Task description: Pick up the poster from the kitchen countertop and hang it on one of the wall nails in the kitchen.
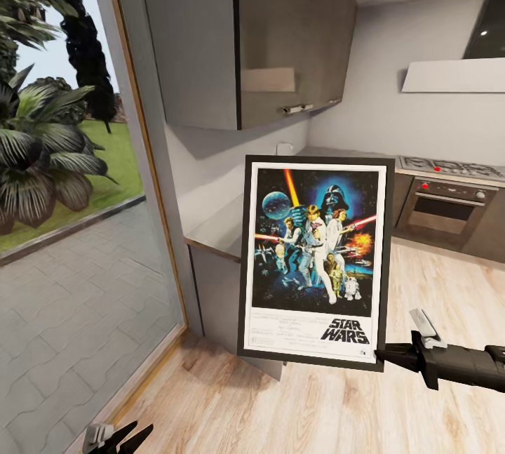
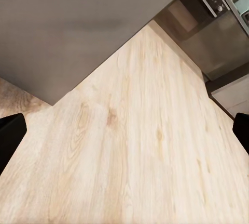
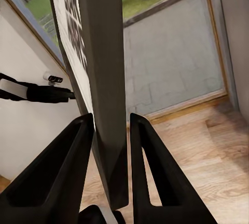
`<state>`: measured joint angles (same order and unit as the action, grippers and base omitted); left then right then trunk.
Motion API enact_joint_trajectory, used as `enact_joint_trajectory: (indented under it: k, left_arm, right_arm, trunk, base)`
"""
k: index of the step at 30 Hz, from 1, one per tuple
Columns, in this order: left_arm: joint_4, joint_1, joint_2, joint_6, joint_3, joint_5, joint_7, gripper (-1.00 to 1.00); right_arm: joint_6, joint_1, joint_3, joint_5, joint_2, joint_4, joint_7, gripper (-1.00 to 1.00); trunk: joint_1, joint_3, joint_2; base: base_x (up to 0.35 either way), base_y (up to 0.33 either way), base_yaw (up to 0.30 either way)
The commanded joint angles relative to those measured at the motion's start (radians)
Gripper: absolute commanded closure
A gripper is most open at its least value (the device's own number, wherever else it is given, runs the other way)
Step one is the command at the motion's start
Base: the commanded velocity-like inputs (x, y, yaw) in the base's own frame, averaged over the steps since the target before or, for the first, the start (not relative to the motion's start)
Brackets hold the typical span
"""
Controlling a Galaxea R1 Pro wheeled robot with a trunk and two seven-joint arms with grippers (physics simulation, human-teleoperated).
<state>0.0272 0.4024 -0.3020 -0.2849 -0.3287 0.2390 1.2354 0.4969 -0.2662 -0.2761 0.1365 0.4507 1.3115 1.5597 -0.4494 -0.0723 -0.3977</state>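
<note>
The poster (image 1: 315, 261) hangs upright in the air in front of the kitchen countertop (image 1: 224, 229), its Star Wars artwork facing me. My right gripper (image 1: 382, 354) reaches in from the right and is shut on the frame's lower right corner. In the right wrist view both fingers (image 3: 78, 146) press against the thin dark edge of the poster (image 3: 106, 78). My left gripper (image 1: 116, 436) sits low at the bottom left, open and empty, well away from the poster. In the left wrist view its fingertips (image 2: 11, 133) stand wide apart over the wooden floor.
A grey wall cabinet (image 1: 280, 33) hangs above the worktop. The oven (image 1: 445, 208) with its hob, and a range hood (image 1: 456, 75), stand at the right. A tall glass pane (image 1: 70, 159) on the left looks onto a paved yard and plants. Light wood floor (image 1: 315, 412) lies below.
</note>
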Motion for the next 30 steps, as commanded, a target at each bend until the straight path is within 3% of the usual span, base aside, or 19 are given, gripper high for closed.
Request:
enact_joint_trajectory:
  k: [1, 24, 30]
  left_arm:
    - [-0.001, 0.001, 0.000, -0.005, -0.001, 0.000, 0.003, -1.00]
    - [-0.001, 0.001, 0.000, -0.009, -0.001, 0.000, 0.005, -1.00]
    - [-0.001, 0.001, 0.001, -0.010, -0.001, 0.000, 0.005, -1.00]
  right_arm:
    - [0.012, -0.001, 0.000, 0.002, 0.000, 0.000, 0.005, 1.00]
    - [0.011, 0.000, -0.002, 0.018, 0.001, 0.000, 0.005, 1.00]
    - [0.012, 0.001, -0.003, 0.020, 0.002, 0.000, 0.005, 1.00]
  trunk:
    - [-0.001, -0.002, -0.002]
    - [-0.001, -0.002, -0.002]
    - [-0.001, -0.002, -0.002]
  base:
    - [0.000, 0.000, 0.000]
    - [-0.013, -0.008, 0.001]
    - [-0.140, -0.096, 0.202]
